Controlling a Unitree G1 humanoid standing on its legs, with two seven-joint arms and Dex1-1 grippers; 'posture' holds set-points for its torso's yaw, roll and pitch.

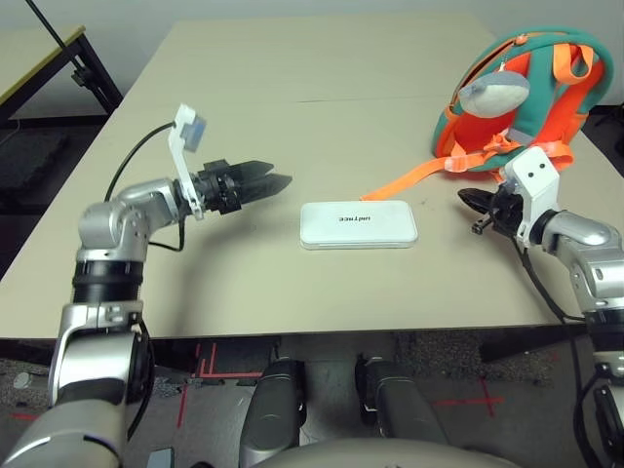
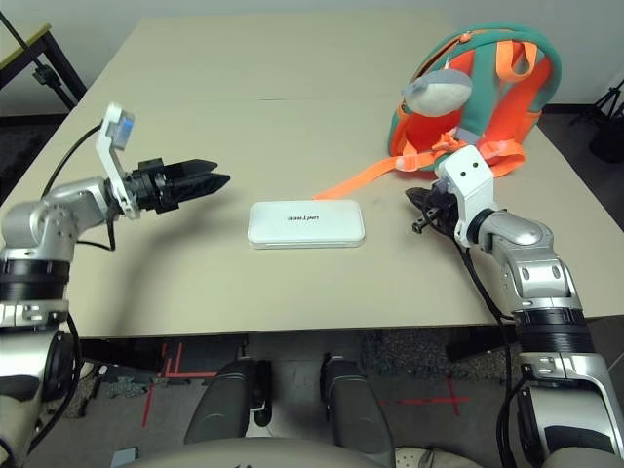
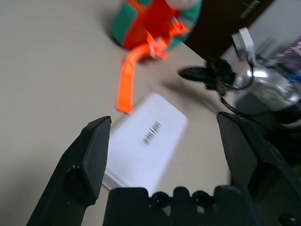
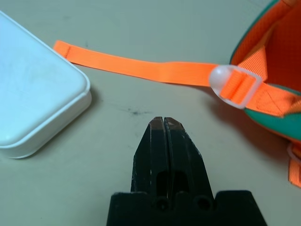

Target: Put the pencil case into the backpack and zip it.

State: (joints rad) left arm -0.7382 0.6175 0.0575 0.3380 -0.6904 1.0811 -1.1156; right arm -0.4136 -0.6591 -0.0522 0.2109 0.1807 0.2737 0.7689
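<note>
1. Pencil case [image 1: 358, 224]: flat on the bench [image 1: 234, 292], close to the front edge, about midway between left and right edges; lettering up; outside the backpack [image 1: 546, 107].
2. Backpack: upright near the bench's right edge, straps toward the robot; plush shark [image 1: 494, 95] hangs at its upper left; orange strap [image 1: 405, 182] trails to just behind the case's back edge; cannot tell how wide the zip stands.
3. Left gripper [image 3: 163, 117]: fingers apart, nothing between them; beyond the case's left end, pointing inward over the bench.
4. Right gripper [image 4: 163, 118]: fingertips together, empty; between the case's right end and the backpack, touching neither.
5. Step in hand, judged: pre-grasp; case neither lifted nor packed, zipping to follow.
6. Next move, judged: bring left gripper to the case, close across its narrower width, lift clear of the strap; right gripper to hold the backpack's mouth wide, which calls for parting its fingers first; risk: slack strap snags, or light fabric tips as the case goes in.
</note>
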